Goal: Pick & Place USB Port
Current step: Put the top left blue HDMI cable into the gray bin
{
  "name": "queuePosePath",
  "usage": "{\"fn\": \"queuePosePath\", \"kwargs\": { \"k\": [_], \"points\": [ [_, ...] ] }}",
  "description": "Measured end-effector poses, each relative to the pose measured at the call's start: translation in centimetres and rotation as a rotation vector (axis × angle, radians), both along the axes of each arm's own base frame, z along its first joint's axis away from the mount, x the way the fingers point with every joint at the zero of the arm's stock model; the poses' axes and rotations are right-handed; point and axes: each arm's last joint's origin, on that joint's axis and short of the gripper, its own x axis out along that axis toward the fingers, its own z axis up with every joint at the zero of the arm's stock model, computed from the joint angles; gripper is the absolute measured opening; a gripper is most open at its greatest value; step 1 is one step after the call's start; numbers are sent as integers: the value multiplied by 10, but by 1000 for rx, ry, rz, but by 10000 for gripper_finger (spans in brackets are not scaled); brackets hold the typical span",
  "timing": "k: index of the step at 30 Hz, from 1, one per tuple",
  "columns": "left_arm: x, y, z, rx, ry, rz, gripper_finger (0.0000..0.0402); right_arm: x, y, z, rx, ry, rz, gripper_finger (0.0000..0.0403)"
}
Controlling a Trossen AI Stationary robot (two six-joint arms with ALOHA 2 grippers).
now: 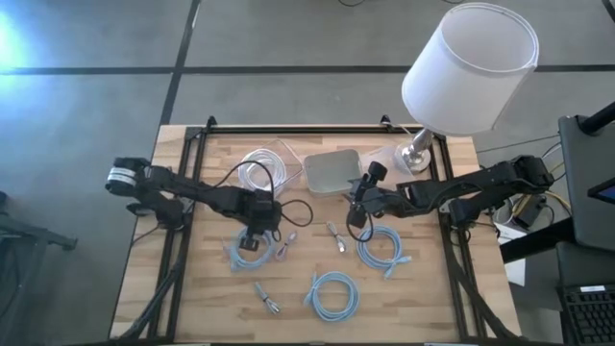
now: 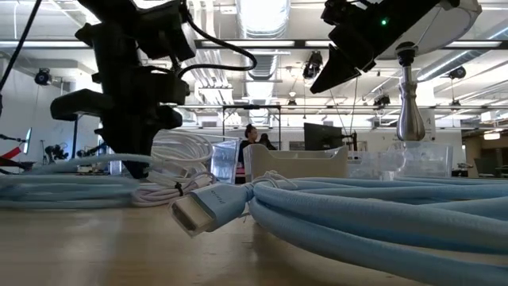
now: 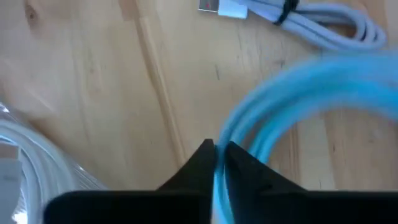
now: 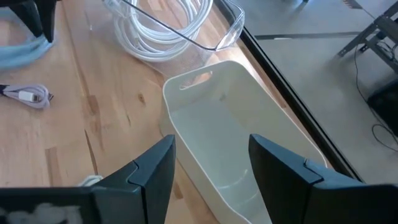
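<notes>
A wooden table with a black frame stands on a grey floor. At its far right corner a lamp with a white shade rises on a silvery base; in the low view its metal stem shows at the right. Just left of the base sits a white open bin, empty inside in the right wrist view. Left of the bin is a clear container with a coil of white cord inside it. Far beyond the table, a person appears, perhaps seated, among monitors and ceiling lights.
</notes>
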Motion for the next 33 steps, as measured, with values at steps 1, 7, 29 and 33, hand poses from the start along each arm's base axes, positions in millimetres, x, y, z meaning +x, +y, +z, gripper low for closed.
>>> {"fn": "queuePosePath", "kwargs": {
  "k": [1,7,29,33],
  "points": [
    [0,0,1,-8,0,20,15,0,0,0,-1,0,0,201],
    [14,-1,24,-38,-65,97,20,0,0,0,27,-21,-22,201],
    [31,-23,148,492,-273,154,21,14,6,11,248,-264,39,201],
    [27,-30,161,625,-300,180,21,17,6,5,248,-244,34,201]
  ]
}}
